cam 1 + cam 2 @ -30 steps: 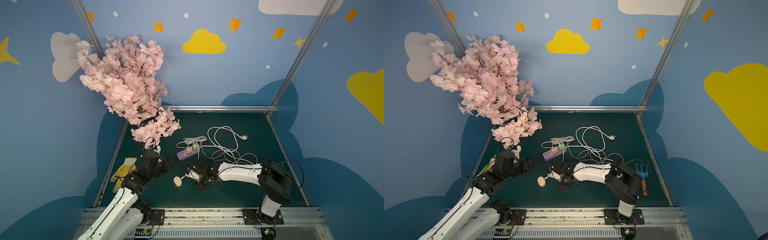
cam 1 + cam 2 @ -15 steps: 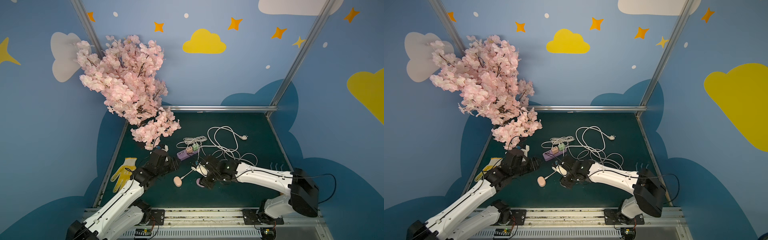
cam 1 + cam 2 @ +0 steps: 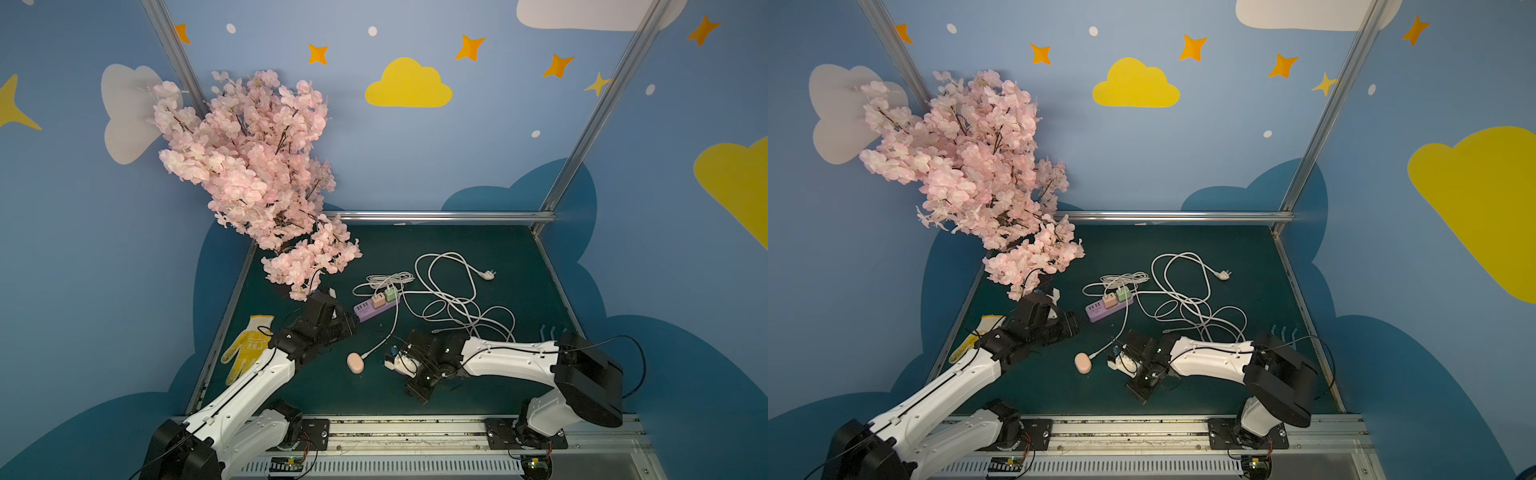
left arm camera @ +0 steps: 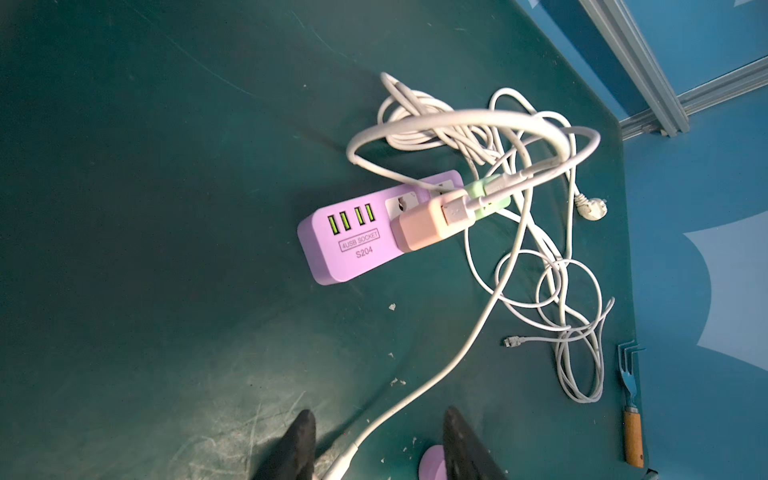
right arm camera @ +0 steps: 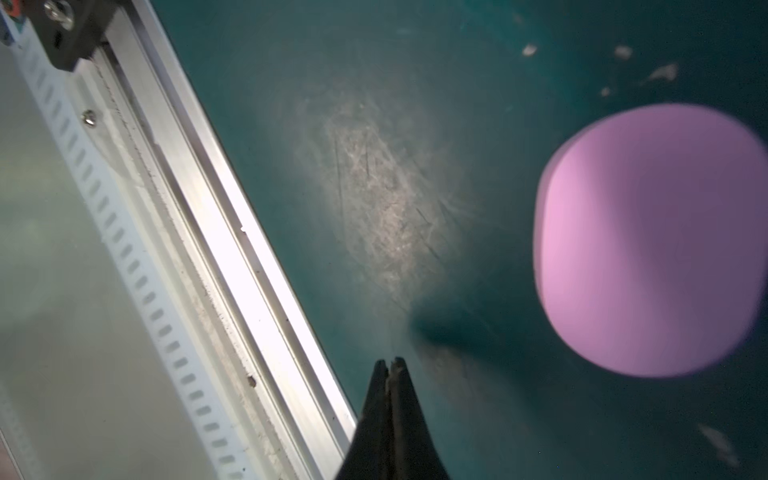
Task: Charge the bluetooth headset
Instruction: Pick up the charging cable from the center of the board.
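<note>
1. Green mat (image 3: 478, 245) inside blue, cloud-painted walls; a yellow glove (image 3: 248, 348) lies at 8 o'clock.
2. Near 7 o'clock the left gripper (image 4: 378, 411) has its fingers spread; the white cable (image 4: 417, 392) runs between them, unpinched.
3. At 6 o'clock sits the pink case (image 3: 355, 364), likely the headset's. The cable's end touches it; whether it is plugged in, I cannot tell.
4. Just right of it the right gripper (image 5: 388, 365), fingers pressed together on nothing, is beside a lilac case (image 5: 648, 241).
5. Either case looks light, hard and slippery; it is best pinched across its flat sides.
</note>
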Motion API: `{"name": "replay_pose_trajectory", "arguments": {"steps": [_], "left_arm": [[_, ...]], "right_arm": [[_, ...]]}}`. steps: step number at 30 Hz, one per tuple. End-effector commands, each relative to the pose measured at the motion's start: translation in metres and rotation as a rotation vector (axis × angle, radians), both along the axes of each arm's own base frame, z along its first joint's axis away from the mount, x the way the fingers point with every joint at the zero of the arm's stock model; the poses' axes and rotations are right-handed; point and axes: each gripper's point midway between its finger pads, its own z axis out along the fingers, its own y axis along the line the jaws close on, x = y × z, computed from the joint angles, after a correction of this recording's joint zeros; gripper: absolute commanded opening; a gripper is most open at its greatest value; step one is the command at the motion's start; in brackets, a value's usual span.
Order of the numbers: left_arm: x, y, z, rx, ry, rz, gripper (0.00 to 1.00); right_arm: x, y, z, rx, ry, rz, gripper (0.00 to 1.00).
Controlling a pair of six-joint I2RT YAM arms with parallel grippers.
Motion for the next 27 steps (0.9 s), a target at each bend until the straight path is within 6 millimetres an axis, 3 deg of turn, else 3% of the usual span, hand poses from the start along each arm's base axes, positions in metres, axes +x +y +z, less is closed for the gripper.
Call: {"name": "replay_pose_trajectory", "arguments": {"steps": [1, 6, 15, 18, 21, 23, 27], "left_arm": [[0.009, -0.006, 0.017, -0.026, -0.041, -0.008, 0.51], [0.01, -0.011, 0.012, -0.045, -0.022, -0.017, 0.51], [-0.002, -0.018, -0.013, 0.052, 0.023, -0.069, 0.51], [-0.005, -0.026, -0.007, 0.089, -0.002, -0.105, 0.52], [-0.004, -0.039, 0.002, 0.084, -0.022, -0.137, 0.53], [-0.001, -0.049, 0.008, 0.075, -0.035, -0.158, 0.53], [0.003, -0.072, 0.019, 0.066, -0.061, -0.212, 0.54]], "right_arm": [[0.012, 0.009, -0.002, 0.045, -0.011, -0.027, 0.0], [0.044, -0.001, -0.019, 0.006, -0.024, -0.125, 0.0], [0.099, -0.017, -0.02, 0.003, -0.033, -0.271, 0.0], [0.121, -0.029, -0.013, 0.026, -0.04, -0.338, 0.0], [0.14, -0.041, 0.006, 0.088, -0.017, -0.445, 0.0], [0.148, -0.055, 0.016, 0.098, -0.002, -0.552, 0.06], [0.151, -0.09, 0.016, 0.106, 0.142, -0.835, 0.3]]}}
